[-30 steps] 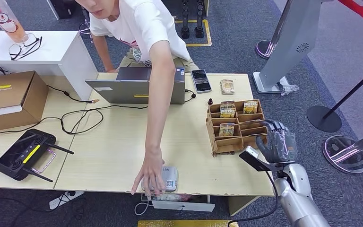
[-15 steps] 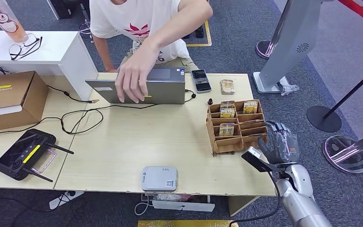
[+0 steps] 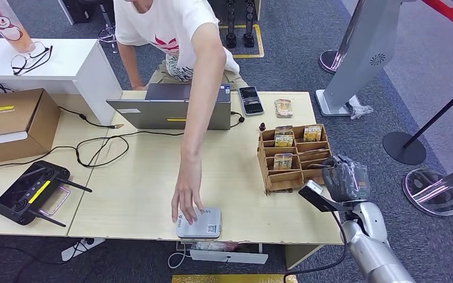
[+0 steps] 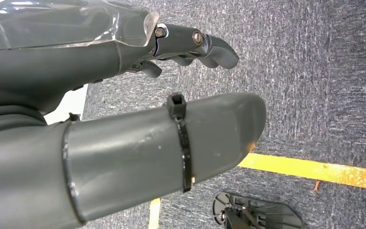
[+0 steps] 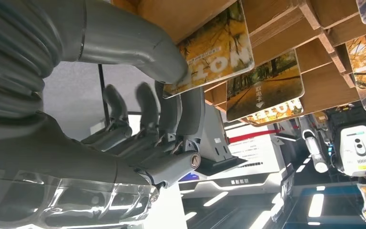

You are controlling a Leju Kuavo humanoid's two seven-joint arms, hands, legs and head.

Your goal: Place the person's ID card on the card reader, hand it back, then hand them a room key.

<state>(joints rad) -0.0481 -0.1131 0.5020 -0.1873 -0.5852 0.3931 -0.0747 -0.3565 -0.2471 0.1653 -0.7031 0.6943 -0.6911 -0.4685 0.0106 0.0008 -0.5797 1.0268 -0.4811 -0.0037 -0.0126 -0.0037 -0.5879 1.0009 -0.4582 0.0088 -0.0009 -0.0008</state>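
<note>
Right hand (image 3: 346, 178): fingers curled at the key rack's (image 3: 295, 156) near-right corner, thumb touching a key card (image 5: 214, 52).
Grip: cannot tell.

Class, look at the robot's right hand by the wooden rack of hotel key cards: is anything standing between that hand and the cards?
Nothing visible does. The right hand sits at the wooden rack's right end, and in the right wrist view its thumb already touches a key card sticking out of a slot.
</note>
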